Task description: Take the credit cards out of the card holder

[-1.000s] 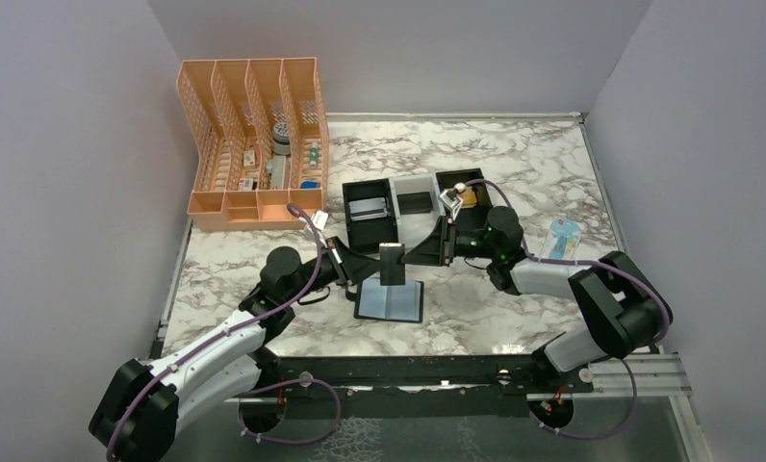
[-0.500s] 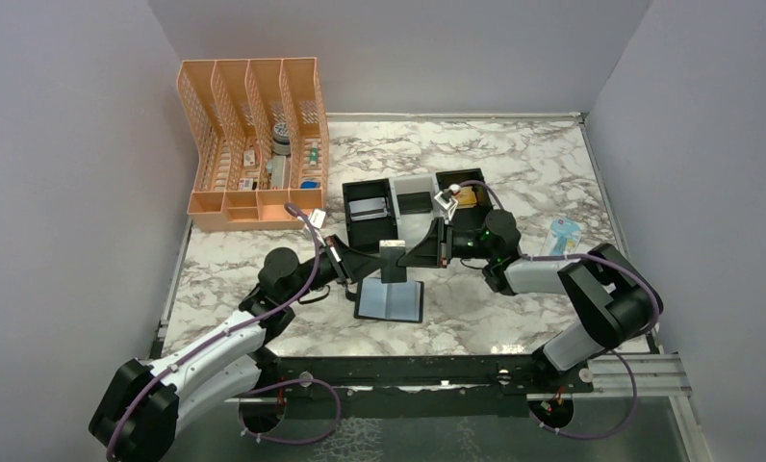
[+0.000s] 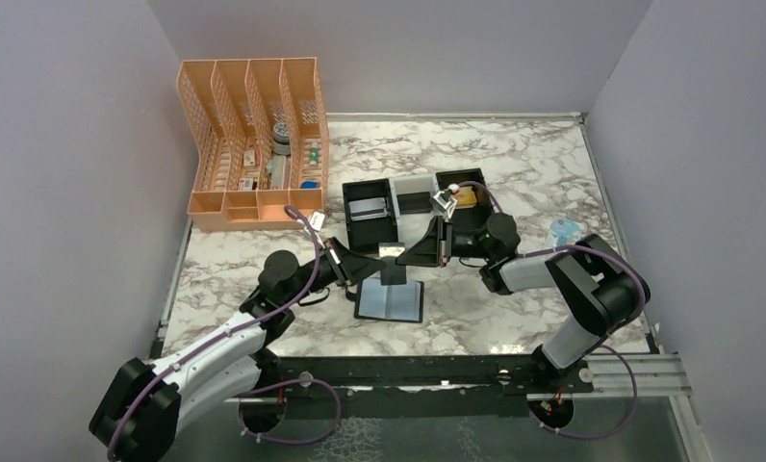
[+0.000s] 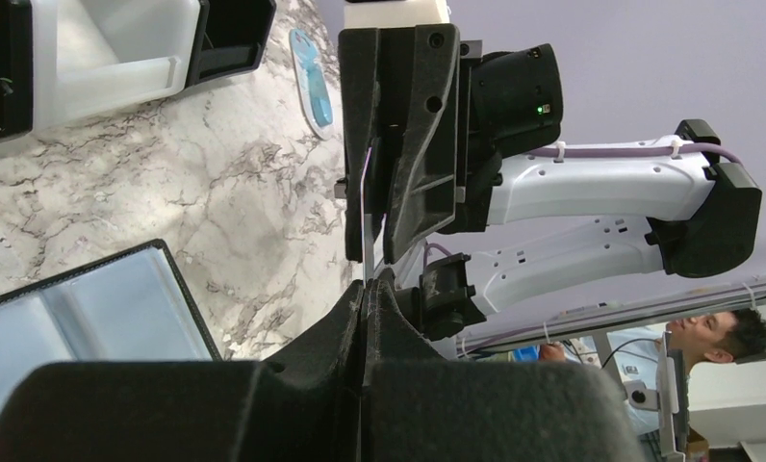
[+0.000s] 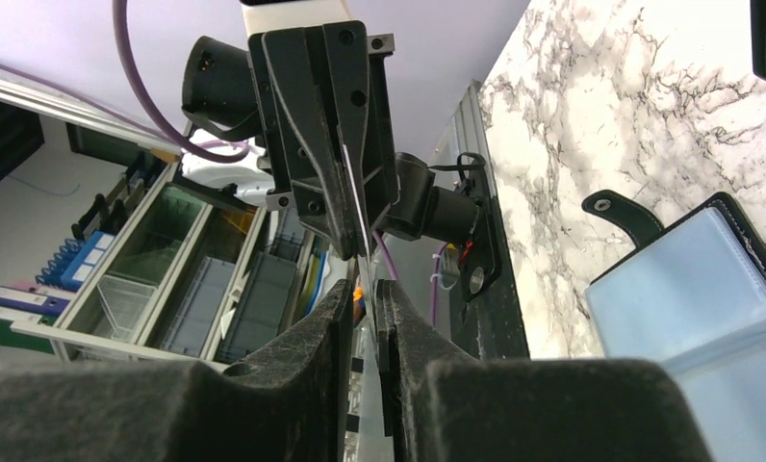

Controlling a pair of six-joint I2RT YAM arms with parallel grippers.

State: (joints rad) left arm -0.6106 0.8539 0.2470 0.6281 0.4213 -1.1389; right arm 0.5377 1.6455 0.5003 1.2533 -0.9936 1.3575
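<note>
Right end effector (image 5: pixel 363 294) has closed in around the credit card (image 3: pixel 392 265) my left end effector (image 4: pixel 365 294) keeps clenched; card's edge-on, so I can't tell if right grips.

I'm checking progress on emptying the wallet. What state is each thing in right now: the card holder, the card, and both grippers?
card holder: open, lying flat, lining up.
credit card: out of the card holder, held flat in the air over it.
left gripper: shut on the credit card.
right gripper: fingers on either side of the credit card's other edge; whether they pinch it cannot be told.
</note>
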